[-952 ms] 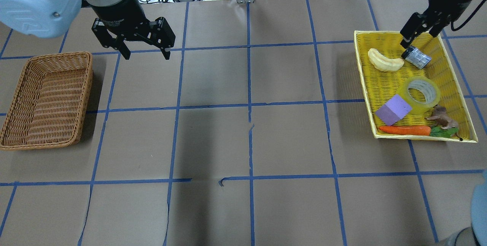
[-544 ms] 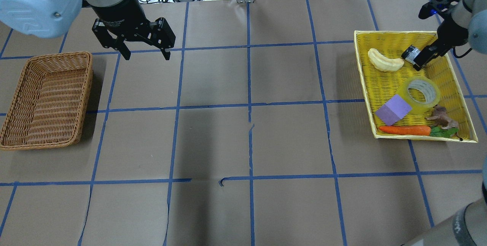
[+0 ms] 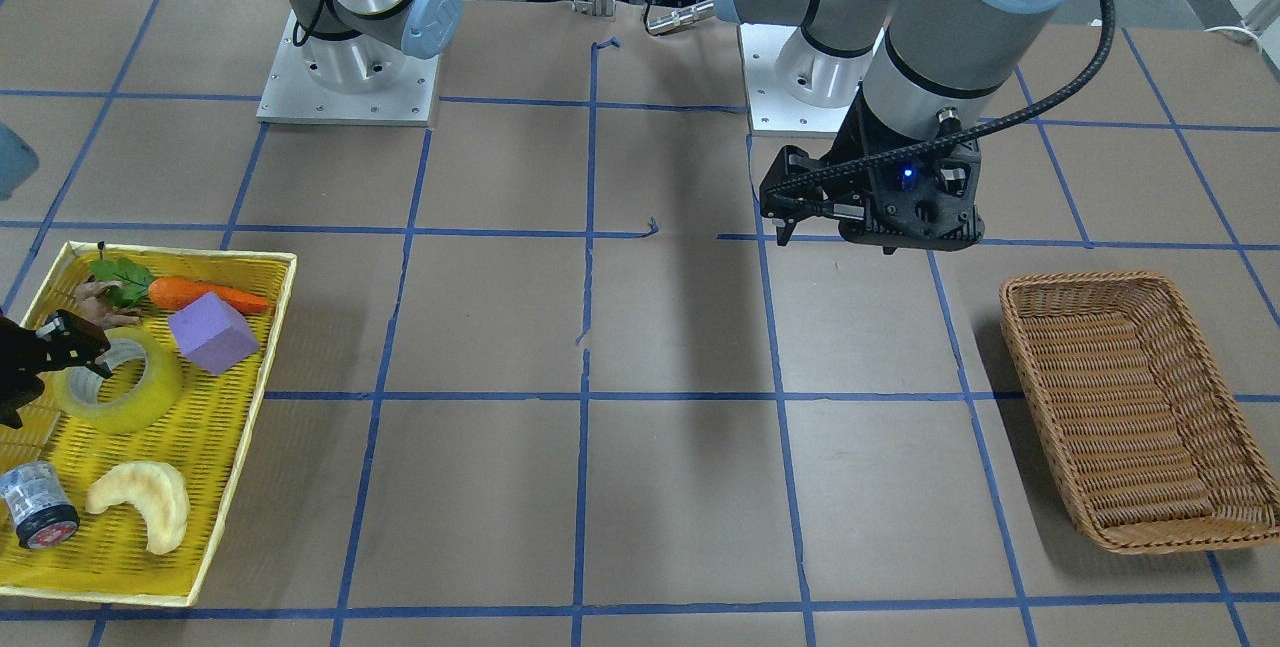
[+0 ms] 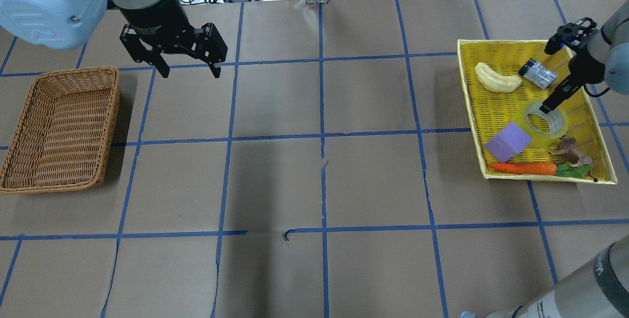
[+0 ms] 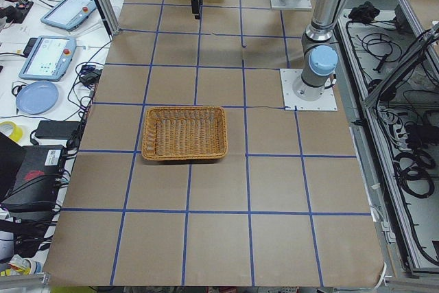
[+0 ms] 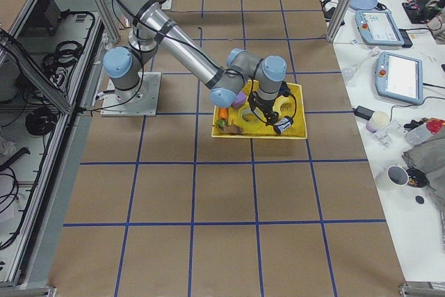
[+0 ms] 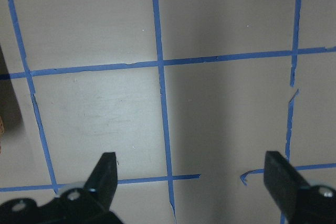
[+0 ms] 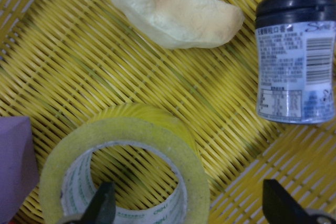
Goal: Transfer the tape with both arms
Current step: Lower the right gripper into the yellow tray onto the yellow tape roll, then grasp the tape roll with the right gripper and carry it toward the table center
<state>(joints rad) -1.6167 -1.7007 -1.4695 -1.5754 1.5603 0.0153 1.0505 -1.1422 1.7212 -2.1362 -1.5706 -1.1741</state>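
Observation:
The tape (image 4: 560, 125), a translucent yellow roll with a whitish core, lies flat in the yellow tray (image 4: 491, 45) at the table's right. My right gripper (image 4: 546, 106) hangs open just above it. In the right wrist view, one finger (image 8: 104, 205) is over the hole of the tape (image 8: 157, 140) and the other finger (image 8: 281, 205) is outside its wall. The front view shows the tape (image 3: 130, 405) with the right gripper at that view's left edge. My left gripper (image 4: 189, 66) is open and empty above bare table, right of the wicker basket (image 4: 59, 129).
The tray also holds a pale banana-shaped piece (image 4: 497, 78), a grey cylinder (image 4: 538, 73), a purple cube (image 4: 507, 142), a carrot (image 4: 523, 168) and a small toy animal (image 4: 570, 153). The cube sits close beside the tape. Blue tape lines grid the brown table.
My right gripper has moved from the grey cylinder toward the near side of the tray and now hangs over the tape. The left arm has not moved.

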